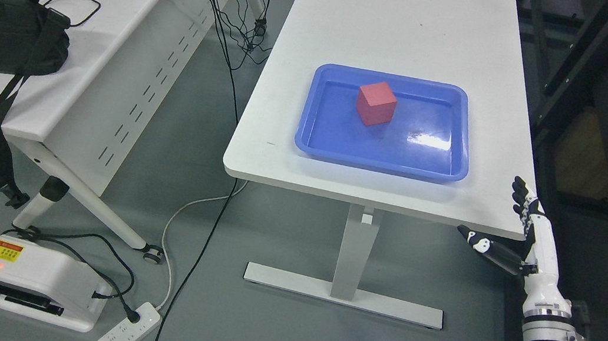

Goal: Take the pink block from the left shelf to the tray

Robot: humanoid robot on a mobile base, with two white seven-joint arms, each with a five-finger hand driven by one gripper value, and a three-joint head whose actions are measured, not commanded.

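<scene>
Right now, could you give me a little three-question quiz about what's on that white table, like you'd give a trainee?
1. True or false: the block lies inside the blue tray.
2. Which robot hand is in view? A) left B) right
3. Fill in: the right robot hand holds ____.

Key: 1. True; the reddish-pink block rests in the tray on the white table. 2. B, beside the table's near right corner. 3. Nothing; its fingers are spread.
</scene>
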